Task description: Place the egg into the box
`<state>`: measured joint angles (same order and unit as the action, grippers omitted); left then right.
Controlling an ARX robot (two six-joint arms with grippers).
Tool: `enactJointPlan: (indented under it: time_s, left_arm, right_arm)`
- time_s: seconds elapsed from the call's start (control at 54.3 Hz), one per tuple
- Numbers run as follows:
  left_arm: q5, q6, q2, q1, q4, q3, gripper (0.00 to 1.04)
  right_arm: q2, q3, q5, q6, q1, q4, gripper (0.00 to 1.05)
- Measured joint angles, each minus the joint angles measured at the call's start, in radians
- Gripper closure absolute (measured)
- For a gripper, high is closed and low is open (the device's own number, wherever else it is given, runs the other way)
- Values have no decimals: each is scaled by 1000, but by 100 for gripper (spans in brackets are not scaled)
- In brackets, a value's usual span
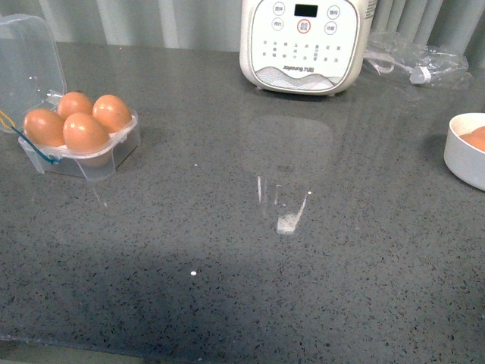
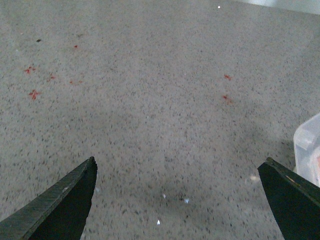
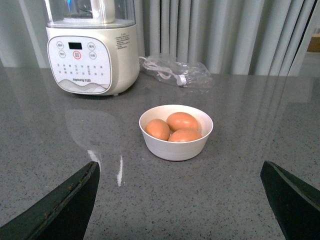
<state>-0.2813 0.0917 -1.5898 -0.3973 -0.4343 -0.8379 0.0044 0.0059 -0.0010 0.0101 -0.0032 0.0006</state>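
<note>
The clear plastic box (image 1: 114, 150) stands at the table's left with its lid (image 1: 29, 61) hinged open. Several orange-brown eggs fill its slots, such as the front egg (image 1: 85, 131); I cannot tell the task's egg from the others. A corner of the box (image 2: 309, 150) shows in the left wrist view, off to one side of my left gripper (image 2: 179, 161), which is open over bare counter. My right gripper (image 3: 180, 163) is open and empty, facing a white bowl from a short distance. Neither arm shows in the front view.
The white bowl (image 3: 176, 147) holds three more eggs (image 3: 182, 121) and sits at the table's right edge (image 1: 464, 155). A white kitchen appliance (image 1: 305, 45) stands at the back, with a clear plastic bag (image 1: 413, 59) holding a cable beside it. Small red specks (image 2: 34, 93) mark the counter.
</note>
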Motion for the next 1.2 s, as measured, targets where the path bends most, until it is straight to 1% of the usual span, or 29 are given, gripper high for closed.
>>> enactJointPlan:
  time_s: [0.147,0.332,0.682,0.903,1.05,1.198]
  left_arm:
    - [-9,-10,-63,-6,13,-82,7]
    - [20,-6,-112,0,17,-132,7]
    - [19,-18,-140,83,7,-141,7]
    - [25,-41,-89,169,-6,-84,7]
    - [26,-63,9,271,-2,-22,7]
    - [22,-99,120,354,14,36,7]
  right_arm:
    - [0,0,0,0,0,0,7]
    - [0,0,0,0,0,0,7]
    - [0,0,0,0,0,0,7]
    - [0,0,0,0,0,0,7]
    - [0,0,0,0,0,0,7]
    - [0,0,0,0,0,0,7]
